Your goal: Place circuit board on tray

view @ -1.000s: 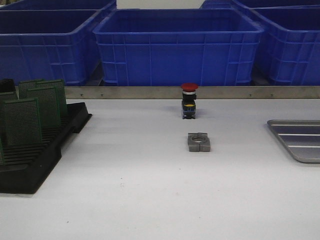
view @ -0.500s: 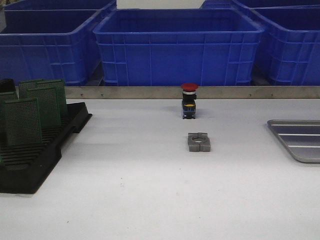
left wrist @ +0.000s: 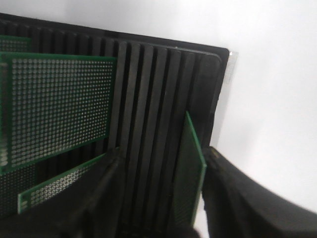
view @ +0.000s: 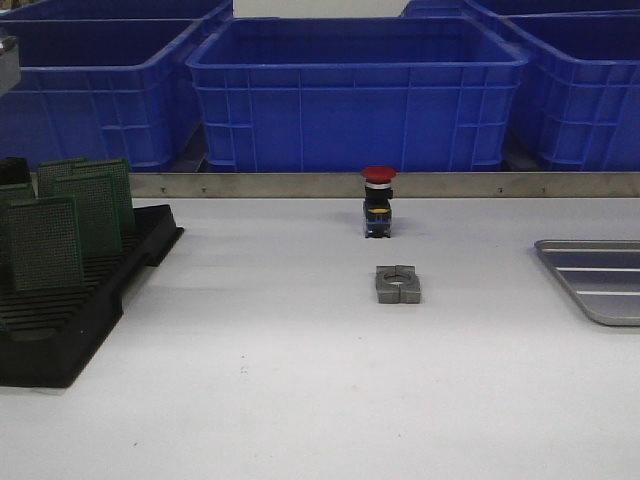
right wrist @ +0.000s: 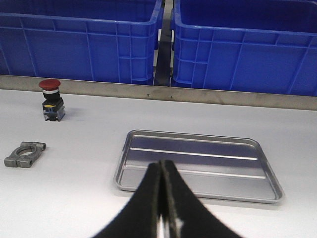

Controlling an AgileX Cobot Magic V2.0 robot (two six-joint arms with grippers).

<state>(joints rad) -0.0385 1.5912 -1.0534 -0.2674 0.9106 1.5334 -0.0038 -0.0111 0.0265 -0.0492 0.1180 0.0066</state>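
Observation:
Several green perforated circuit boards (view: 45,245) stand upright in a black slotted rack (view: 60,330) at the left of the table. In the left wrist view my left gripper (left wrist: 161,158) is open over the rack (left wrist: 148,89). One circuit board (left wrist: 190,168) stands edge-on between the fingers, close to one finger (left wrist: 237,198). A larger board (left wrist: 54,109) stands beside it. The silver-grey tray (view: 590,280) lies at the right edge, empty. My right gripper (right wrist: 162,166) is shut and empty, above the table in front of the tray (right wrist: 198,163).
A red-capped push button (view: 378,200) and a grey metal clamp (view: 398,284) sit mid-table; both also show in the right wrist view, the button (right wrist: 51,99) and the clamp (right wrist: 25,154). Big blue bins (view: 350,90) stand behind a metal strip (view: 450,184) at the back.
A grey part has come into the front view at the upper left edge. The green sliver at the far left edge of the rack is gone. Nothing else has moved.

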